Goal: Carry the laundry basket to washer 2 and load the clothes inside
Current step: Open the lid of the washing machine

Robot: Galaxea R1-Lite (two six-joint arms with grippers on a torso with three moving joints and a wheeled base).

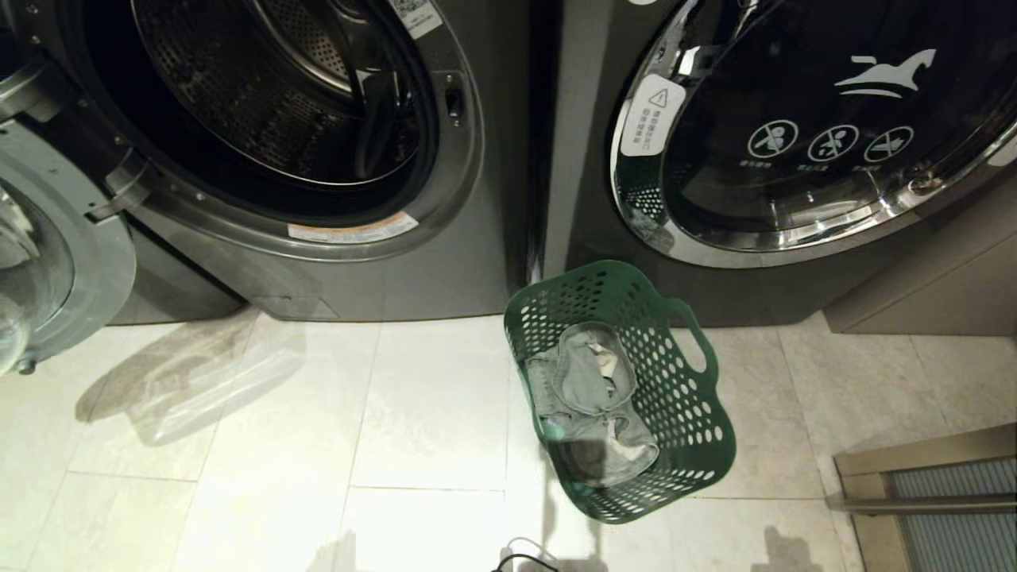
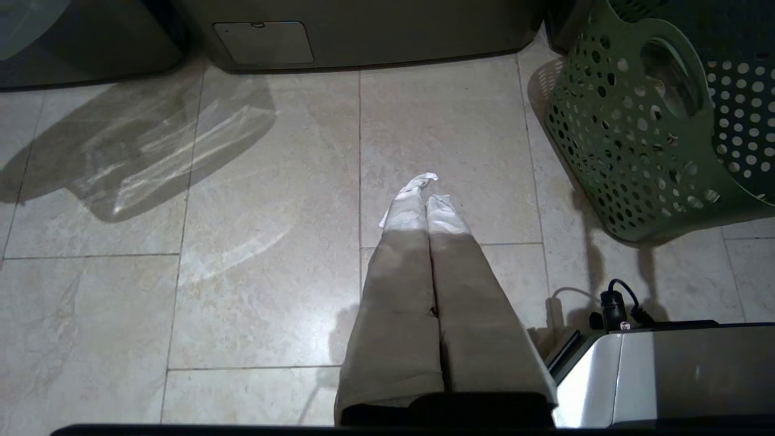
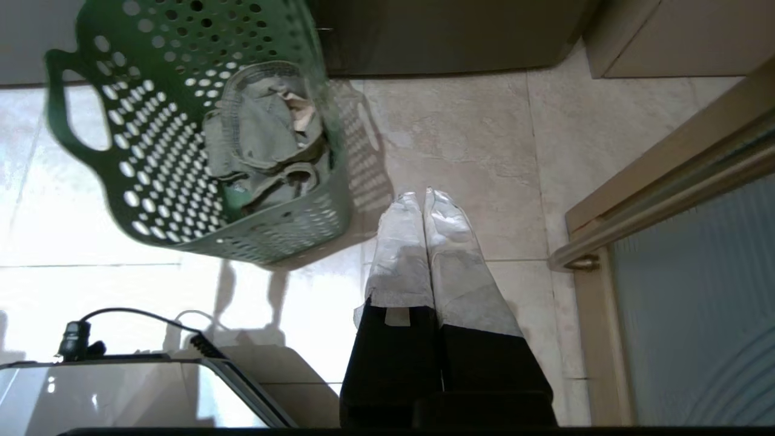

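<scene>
Open washer [image 1: 270,119]: left of the laundry basket, door swung wide to its own left, perforated drum bare and ready for loading; likely the target, though no number visible to confirm which is washer 2.
Closed washer [image 1: 794,135]: directly behind the laundry basket, dark glass door shut; white leaping-horse logo and three crossed-out round icons printed on the glass, small captions beneath too fine to read.
Floor [image 1: 238,445]: pale stone tiles under the laundry basket, carrying everything here.
Laundry basket [image 1: 628,389]: green, perforated, with cut-out handles; standing on the floor at the foot of the closed washer, just right of the gap between the two machines, so not yet in front of the open drum.
Clothes [image 1: 592,397]: grey garments bunched inside the laundry basket, none loaded yet.
Left claw [image 2: 424,189]: left of the laundry basket, well apart from it, fingers pressed together on nothing, hanging over bare floor.
Right claw [image 3: 427,203]: just beside the laundry basket on its right, fingers pressed together and empty, pointing down at the floor.
Warning sticker [image 1: 653,111]: on the closed washer's door rim above the laundry basket, triangle symbol with lines of unreadable text.
Drum label [image 1: 353,230]: strip on the open washer's lower door ring, left of the laundry basket, print too small to read.
Step in hand: judging by both arms parked, basket pickup not yet begun.
</scene>
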